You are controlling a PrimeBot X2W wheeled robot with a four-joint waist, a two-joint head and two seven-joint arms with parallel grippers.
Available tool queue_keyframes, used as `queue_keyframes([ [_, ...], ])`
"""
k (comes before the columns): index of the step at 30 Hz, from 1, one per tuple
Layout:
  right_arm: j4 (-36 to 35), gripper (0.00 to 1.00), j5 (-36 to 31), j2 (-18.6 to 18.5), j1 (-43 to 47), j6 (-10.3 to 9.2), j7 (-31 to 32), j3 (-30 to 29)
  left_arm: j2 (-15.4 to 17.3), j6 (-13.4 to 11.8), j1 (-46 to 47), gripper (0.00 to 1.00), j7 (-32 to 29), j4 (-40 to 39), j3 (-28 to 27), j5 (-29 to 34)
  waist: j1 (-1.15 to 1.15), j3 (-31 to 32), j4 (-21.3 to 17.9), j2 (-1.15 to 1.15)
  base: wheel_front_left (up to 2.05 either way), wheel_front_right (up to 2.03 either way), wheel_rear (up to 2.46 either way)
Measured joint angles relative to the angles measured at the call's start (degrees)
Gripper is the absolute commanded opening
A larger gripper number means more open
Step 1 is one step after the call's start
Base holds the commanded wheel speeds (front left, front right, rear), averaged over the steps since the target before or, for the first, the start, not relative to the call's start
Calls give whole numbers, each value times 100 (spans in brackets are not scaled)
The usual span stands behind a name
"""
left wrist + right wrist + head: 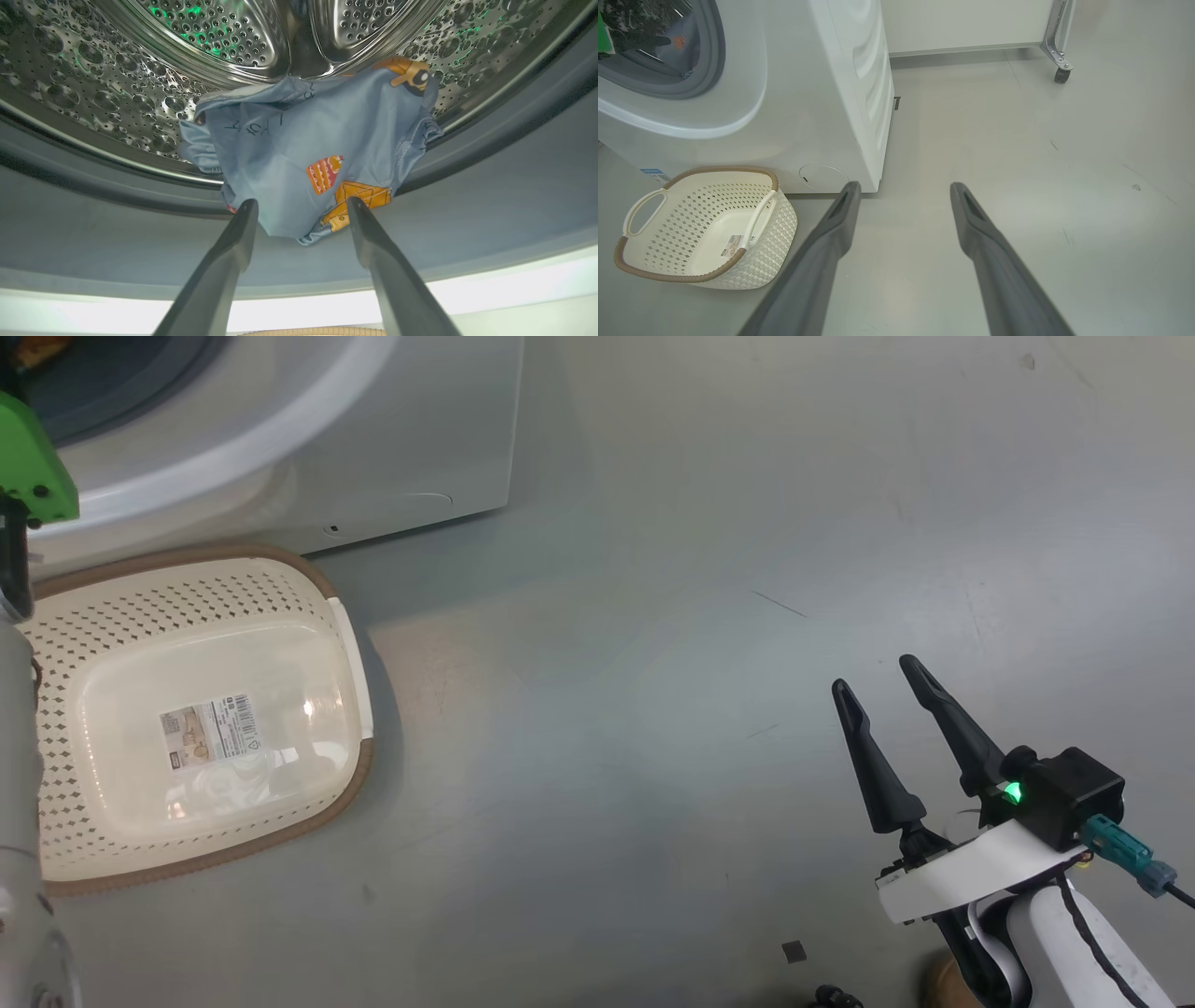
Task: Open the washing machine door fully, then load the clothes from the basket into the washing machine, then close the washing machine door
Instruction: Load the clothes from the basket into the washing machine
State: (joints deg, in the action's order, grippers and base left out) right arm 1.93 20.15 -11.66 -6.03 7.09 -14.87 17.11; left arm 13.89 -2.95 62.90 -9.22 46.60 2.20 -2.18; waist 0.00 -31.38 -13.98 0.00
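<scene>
Clothes (308,154) made of light blue cloth with orange-brown cartoon pictures lie at the mouth of the shiny steel drum with little holes (93,93), seen up close in the left wrist view. Their low end hangs over the grey rubber seal (514,196). The left claw (301,201) points at them with its two dark fingers wide apart. One tip sits at each side of the hanging end, and nothing is pinched between them. I cannot tell if the tips touch the cloth. From above, the head view shows the small cream-white plastic basket with holes and a brown rim (93,616) on the grey floor (747,523), just in front of the big white washing machine (420,429). A sticker (210,731) shows on its bare bottom. The right claw (875,674) is held over the floor, well apart from the basket, with its fingers apart and nothing in them. The right wrist view looks from lower down, so it shows the basket's white side handles (759,219), a blue label (654,172) low on the washer's front and a small black wheel on a metal leg (1061,74) farther back.
</scene>
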Motion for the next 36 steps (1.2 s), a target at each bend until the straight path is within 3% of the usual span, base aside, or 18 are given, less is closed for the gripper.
queue_keyframes([
  [36, -140, 100, 0, 55, 115, 0, 1, 57, 290, -133, 775, 100, 294, 864, 131, 287, 0, -450, -250, 0, 0, 0, 0],
])
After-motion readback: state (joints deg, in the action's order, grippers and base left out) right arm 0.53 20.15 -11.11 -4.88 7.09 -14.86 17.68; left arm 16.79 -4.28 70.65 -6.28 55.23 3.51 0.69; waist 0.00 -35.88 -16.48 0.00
